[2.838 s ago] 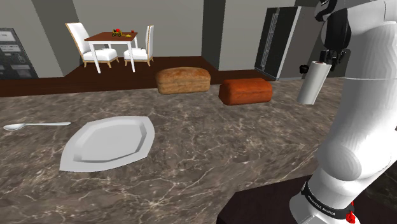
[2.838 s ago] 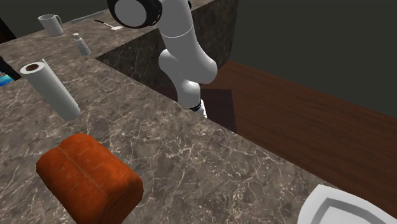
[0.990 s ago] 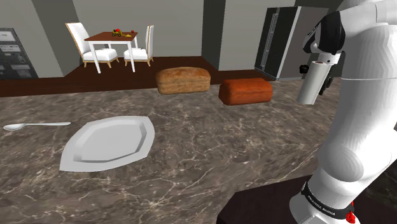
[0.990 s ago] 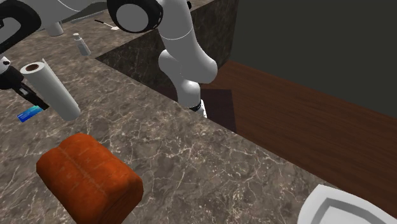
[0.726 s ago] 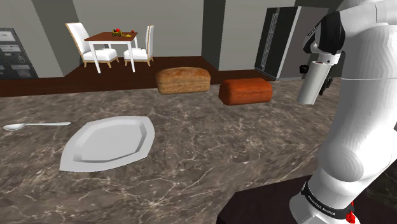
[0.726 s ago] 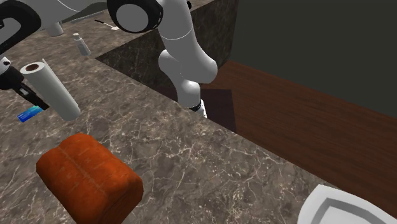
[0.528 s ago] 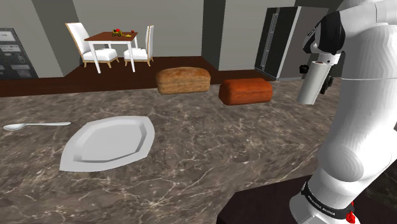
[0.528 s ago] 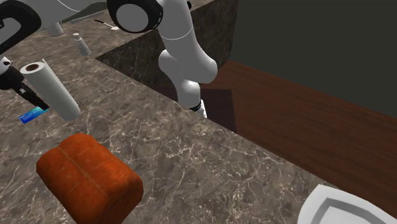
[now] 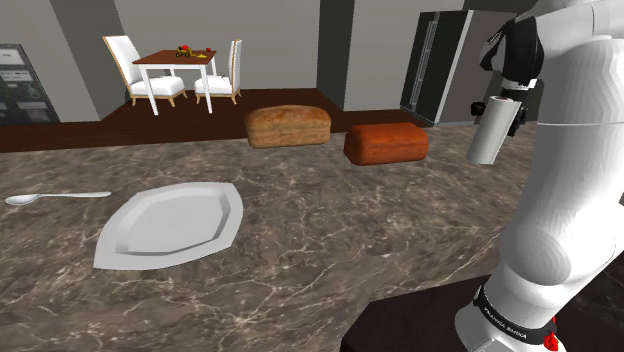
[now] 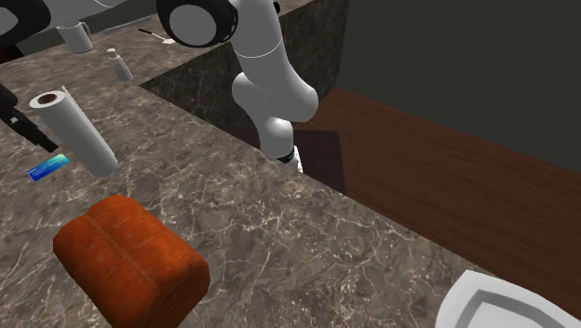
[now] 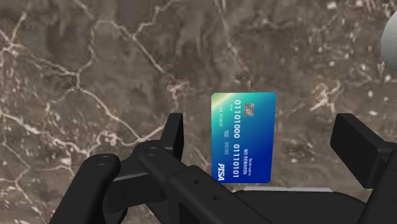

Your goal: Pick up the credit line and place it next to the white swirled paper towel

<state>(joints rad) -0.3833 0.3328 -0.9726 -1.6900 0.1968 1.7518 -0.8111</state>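
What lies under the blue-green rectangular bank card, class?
The blue-green rectangular bank card lies on the dark brown veined countertop. The patch of counter directly beneath it is covered by the card, so it cannot be seen.

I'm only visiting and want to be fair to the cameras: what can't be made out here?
Card, wrist view: its small print is too small to read.
Paper towel roll, wrist view: cut off by the picture's edge.
Plate, second exterior view: cut off by the bottom corner.
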